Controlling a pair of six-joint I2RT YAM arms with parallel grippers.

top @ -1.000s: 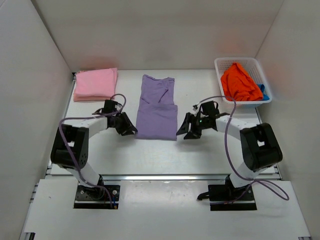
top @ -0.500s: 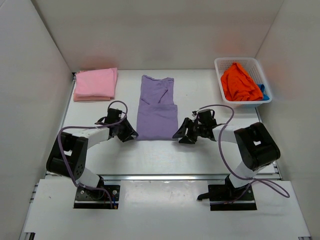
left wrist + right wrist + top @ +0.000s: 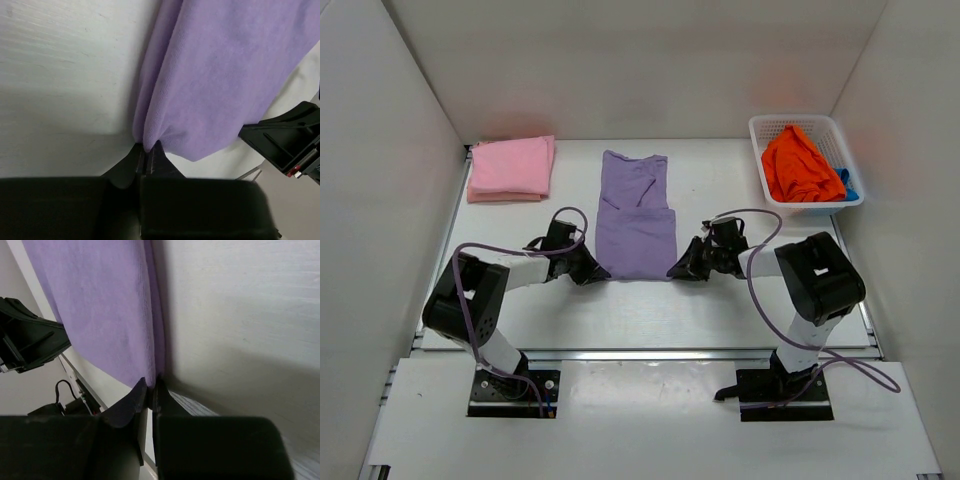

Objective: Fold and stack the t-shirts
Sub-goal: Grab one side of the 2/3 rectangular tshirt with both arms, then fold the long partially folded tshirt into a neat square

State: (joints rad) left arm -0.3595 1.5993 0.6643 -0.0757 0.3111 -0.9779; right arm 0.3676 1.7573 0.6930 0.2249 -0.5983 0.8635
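Purple t-shirt [image 3: 636,215] lies flat mid-bench, long axis running near-to-far, sleeves tucked in so it's a narrow strip w/ a fold edge crossing it about halfway; the near half is wider than the far half. Left fingers [image 3: 592,272] are down on the bench [image 3: 720,300] at the shirt's near-left corner, clenched on it. In the left wrist view the tips [image 3: 131,165] are pressed together w/ the purple t-shirt [image 3: 220,75] hem pinched btwn them. Right fingers [image 3: 680,270] mirror that at the near-right corner. In the right wrist view the tips [image 3: 131,402] are closed tight on the edge of the purple t-shirt [image 3: 95,305], cloth bunched into a small ridge right at the pinch. Both arms reach in low from either side, wrists near bench level. Pink t-shirt [image 3: 511,168] sits folded in a neat rectangle at the far-left corner of the bench, well apart from the purple one. White lattice basket [image 3: 760,128] is at the far-right corner. Orange t-shirt [image 3: 800,165] is heaped in it, w/ a bit of the blue t-shirt [image 3: 847,183] showing at its right side.
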